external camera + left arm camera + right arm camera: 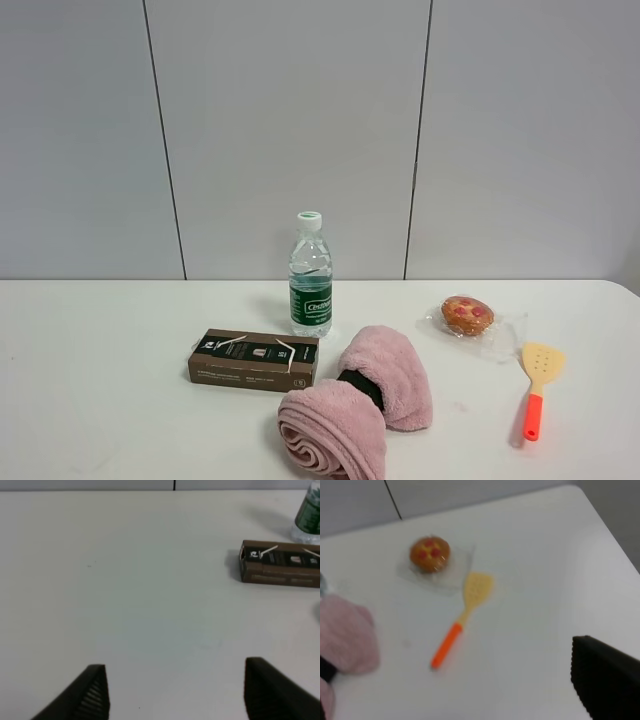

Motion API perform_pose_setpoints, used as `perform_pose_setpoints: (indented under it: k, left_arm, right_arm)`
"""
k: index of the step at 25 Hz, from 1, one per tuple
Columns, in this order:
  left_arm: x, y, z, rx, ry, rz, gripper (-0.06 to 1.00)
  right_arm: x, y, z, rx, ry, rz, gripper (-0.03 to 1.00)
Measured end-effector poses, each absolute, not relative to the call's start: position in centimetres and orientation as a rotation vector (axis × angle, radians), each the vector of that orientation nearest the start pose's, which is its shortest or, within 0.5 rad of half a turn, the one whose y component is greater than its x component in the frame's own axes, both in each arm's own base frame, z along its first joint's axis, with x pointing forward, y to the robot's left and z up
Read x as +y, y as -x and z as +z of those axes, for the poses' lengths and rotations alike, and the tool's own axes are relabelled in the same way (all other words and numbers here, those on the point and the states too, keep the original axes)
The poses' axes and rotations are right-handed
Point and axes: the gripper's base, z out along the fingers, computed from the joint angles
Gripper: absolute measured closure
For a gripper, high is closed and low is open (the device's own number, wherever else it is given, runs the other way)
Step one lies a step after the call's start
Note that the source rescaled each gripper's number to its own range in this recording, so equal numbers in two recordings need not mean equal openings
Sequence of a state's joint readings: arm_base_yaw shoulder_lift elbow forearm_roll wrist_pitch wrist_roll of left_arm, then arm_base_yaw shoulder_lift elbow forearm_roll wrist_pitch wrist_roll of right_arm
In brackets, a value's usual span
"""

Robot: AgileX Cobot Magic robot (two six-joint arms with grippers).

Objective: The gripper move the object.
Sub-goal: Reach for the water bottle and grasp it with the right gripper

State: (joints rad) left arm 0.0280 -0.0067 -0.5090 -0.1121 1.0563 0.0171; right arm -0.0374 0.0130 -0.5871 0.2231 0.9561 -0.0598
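The left pincer [176, 666] gapes wide over the desk [125, 580], gripping nothing; the right pincer [604, 679] shows one blurred finger (the other barely in frame) and is wide open too. The bottle [310, 285], its green label reading roughly "Cestbon", stands upright at one o'clock from the brown box [253, 360], whose print is illegible.

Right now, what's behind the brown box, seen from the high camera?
The water bottle stands upright, cap on, just behind the right end of the brown box. Past it are the table and the wall. Whether bottle and box touch cannot be told.
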Motion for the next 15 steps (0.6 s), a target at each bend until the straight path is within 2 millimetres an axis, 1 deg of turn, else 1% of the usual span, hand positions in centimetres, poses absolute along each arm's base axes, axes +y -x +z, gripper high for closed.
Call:
perform_pose_setpoints:
  k: [2,4,8,12,14,15]
  left_arm:
    - [-0.9,0.7,28.0,2.021,0.005,-0.105,-0.06]
    - [-0.9,0.7,28.0,2.021,0.005,-0.105,-0.06]
    - [-0.9,0.7,28.0,2.021,0.005,-0.105,-0.06]
    - [-0.9,0.7,28.0,2.021,0.005,-0.105,-0.06]
    - [-0.9,0.7,28.0,2.021,0.005,-0.105,-0.06]
    - [-0.9,0.7,28.0,2.021,0.005,-0.105,-0.06]
  right_arm:
    - [2.1,0.8,33.1,1.831,0.055,0.235,-0.03]
    - [2.6,-0.2,35.0,1.839,0.126,0.274,-0.02]
    - [4.0,-3.2,39.8,1.805,0.288,0.415,-0.02]
    - [5.2,-7.2,44.3,1.697,0.420,0.548,-0.02]
    - [5.4,-9.6,46.3,1.660,0.456,0.575,-0.02]
    - [5.4,-10.7,47.0,1.654,0.464,0.584,-0.02]
